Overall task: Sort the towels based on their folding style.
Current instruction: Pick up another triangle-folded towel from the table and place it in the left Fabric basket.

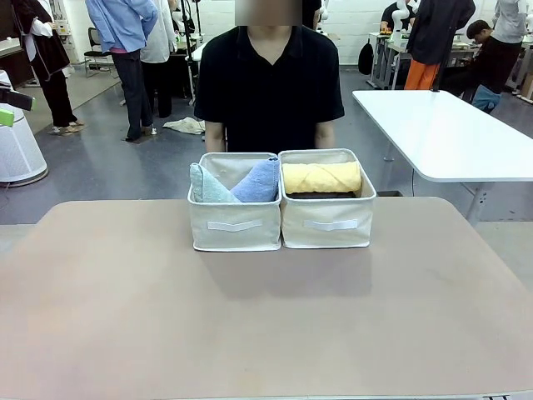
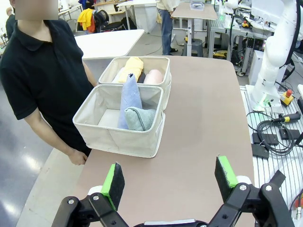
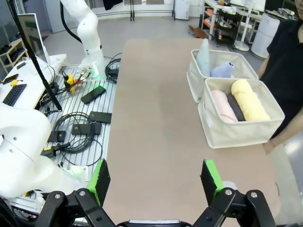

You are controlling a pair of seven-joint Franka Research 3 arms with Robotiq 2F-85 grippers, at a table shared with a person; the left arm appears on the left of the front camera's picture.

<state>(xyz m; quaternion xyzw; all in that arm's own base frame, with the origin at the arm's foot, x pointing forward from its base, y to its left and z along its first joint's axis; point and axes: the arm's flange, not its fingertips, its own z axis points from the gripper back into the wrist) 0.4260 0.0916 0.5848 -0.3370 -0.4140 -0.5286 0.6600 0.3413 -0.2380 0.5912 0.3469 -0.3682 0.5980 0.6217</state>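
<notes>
Bins first: two beige fabric ones sit side by side, touching, at the far middle of the tabletop (image 1: 266,317), right in front of a person in a black shirt (image 1: 268,83) who stands at the far edge.

The left bin (image 1: 234,227) has two cone-folded towels standing up in it, a mint-green towel (image 1: 208,187) on the left and a lavender-blue towel (image 1: 259,181) leaning next to it, tips poking above the rim. So two cones in there.

The right bin (image 1: 326,223) has the rolled ones lying flat. From the front you mostly get the yellow towel (image 1: 321,177) on top with a dark strip under it. The right wrist view shows it better: a pink towel (image 3: 221,105), a dark grey towel (image 3: 235,107) and the yellow one lined up side by side, the grey wedged in the middle. Three rolls that can be counted; anything under them is hidden.

Left hand (image 2: 169,180) hangs over the near part of the tabletop, green pads spread wide apart with nothing between them; the bins are well beyond it, toward the person. Right hand (image 3: 154,177) is the same deal, fingers wide apart and empty, over bare tabletop with both bins well off to its far side. Neither hand touches a towel or a bin.
</notes>
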